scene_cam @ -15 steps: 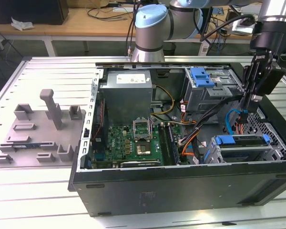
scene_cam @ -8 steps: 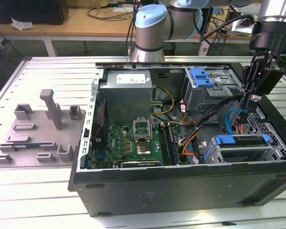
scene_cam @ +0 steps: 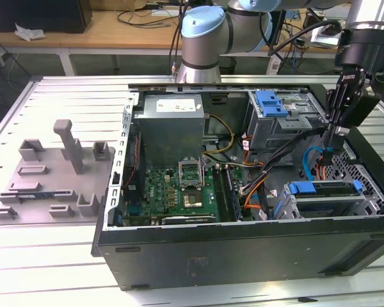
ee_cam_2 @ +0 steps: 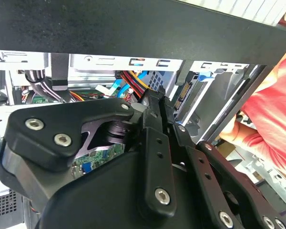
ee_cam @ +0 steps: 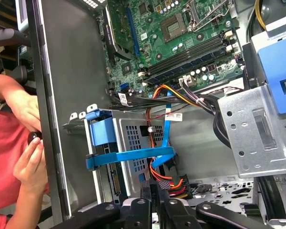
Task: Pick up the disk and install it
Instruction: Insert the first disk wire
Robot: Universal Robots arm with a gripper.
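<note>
Your arm's black gripper (scene_cam: 328, 146) hangs tip-down inside the open black computer tower case (scene_cam: 243, 256), close to the wall at the exterior view's right. Its jaws are drawn together at the tips; you see the same in the second wrist view (ee_cam_2: 155, 95) and the first wrist view (ee_cam: 155, 191). A thin blue data cable (scene_cam: 315, 160) loops just beside the tips.

The disk (scene_cam: 326, 199), a flat silver-grey hard drive in a blue plastic carrier bracket, sits slotted in the lower metal drive bay near the case's front wall, below the gripper and apart from it. In the first wrist view its blue bracket (ee_cam: 100, 136) stands at the end of the perforated bay.

Farther back you have the upper metal drive cage with its blue plastic latch piece (scene_cam: 272, 102), the grey power supply box (scene_cam: 173, 121) and the green motherboard (scene_cam: 179, 185). The supply's white label carries print too small to read, as do the white tags on the cables (ee_cam: 174, 116).

A person's hands (ee_cam: 28, 157) are just outside the case wall.
</note>
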